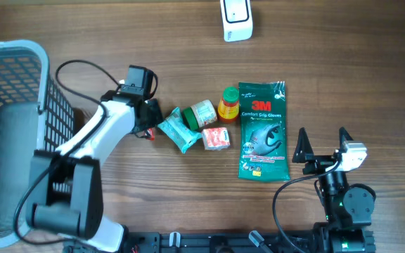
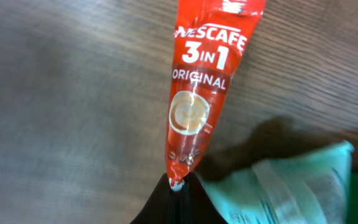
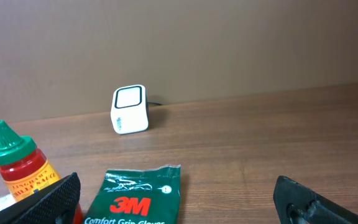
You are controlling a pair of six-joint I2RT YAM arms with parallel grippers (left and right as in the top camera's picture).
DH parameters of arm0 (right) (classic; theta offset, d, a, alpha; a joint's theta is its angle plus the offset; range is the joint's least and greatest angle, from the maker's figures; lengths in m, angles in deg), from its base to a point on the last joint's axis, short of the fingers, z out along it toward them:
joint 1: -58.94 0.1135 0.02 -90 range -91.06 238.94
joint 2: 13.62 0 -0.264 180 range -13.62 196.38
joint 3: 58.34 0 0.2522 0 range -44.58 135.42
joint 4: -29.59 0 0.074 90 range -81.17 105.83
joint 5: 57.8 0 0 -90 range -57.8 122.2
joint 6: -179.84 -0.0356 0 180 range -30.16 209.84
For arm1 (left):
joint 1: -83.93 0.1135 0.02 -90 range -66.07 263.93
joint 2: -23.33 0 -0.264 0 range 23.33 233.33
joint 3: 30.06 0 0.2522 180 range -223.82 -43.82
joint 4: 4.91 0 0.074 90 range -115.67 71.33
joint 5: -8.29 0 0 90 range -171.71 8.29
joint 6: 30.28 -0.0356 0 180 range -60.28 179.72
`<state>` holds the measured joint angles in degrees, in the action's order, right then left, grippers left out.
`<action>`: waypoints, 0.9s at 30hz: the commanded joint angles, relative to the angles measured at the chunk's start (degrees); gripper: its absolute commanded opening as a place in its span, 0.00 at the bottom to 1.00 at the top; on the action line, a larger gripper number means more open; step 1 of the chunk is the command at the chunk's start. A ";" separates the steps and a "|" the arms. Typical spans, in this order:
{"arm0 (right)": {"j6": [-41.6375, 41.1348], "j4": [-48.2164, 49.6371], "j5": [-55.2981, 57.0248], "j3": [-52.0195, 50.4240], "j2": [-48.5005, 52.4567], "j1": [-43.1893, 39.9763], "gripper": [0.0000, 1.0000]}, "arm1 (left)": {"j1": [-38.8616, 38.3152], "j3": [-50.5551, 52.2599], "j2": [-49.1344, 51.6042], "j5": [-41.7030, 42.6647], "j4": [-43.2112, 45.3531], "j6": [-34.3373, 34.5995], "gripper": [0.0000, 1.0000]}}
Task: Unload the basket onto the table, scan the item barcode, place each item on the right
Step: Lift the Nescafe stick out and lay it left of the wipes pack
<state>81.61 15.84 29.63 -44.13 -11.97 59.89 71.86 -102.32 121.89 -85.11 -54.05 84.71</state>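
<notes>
Where the coffee sachet is: the red sachet [image 2: 194, 93] lies at the left end of the cluster of goods, one end pinched in the left gripper [image 2: 178, 188]; I cannot tell whether it rests on the table or hangs just above it.
Left jaws: closed tight on the crimped end of the sachet.
Right jaws: the right gripper [image 1: 323, 137] is spread wide and holds nothing, over bare wood at the near right.
Scanner: a white box [image 1: 236, 20] at the far edge of the table [image 1: 343, 63], well apart from the sachet.
Teal packet: it [image 1: 180, 128] lies just right of the sachet's gripped end.
Middle of the cluster: a green-and-white pack [image 1: 202, 112] and a small red box [image 1: 216, 138], just beside each other.
Sauce bottle: upright with a green cap [image 1: 228, 104], just left of the glove pack.
Glove pack: green [image 1: 262, 130], lying flat, between the bottle and the right gripper.
Basket: grey mesh [image 1: 44, 84], at the left edge.
</notes>
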 commanded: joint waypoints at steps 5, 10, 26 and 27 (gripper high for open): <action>0.70 0.09 -0.50 -0.15 0.02 0.15 1.00 | -2.73 0.42 3.74 -1.97 5.11 -9.88 0.04; 0.70 0.09 -0.50 -0.15 0.02 0.15 1.00 | -5.95 0.07 1.66 -2.54 5.66 -9.84 0.37; 0.72 0.09 -0.48 -0.15 0.02 0.15 1.00 | -5.99 -4.79 -34.64 -11.89 1.09 -13.07 1.00; 0.72 0.09 -0.50 -0.15 0.02 0.15 1.00 | -5.99 -4.79 -37.44 -13.64 -0.26 -13.11 1.00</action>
<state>81.61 15.84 29.63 -44.13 -11.97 59.89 65.98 -106.21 91.88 -91.71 -52.08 72.95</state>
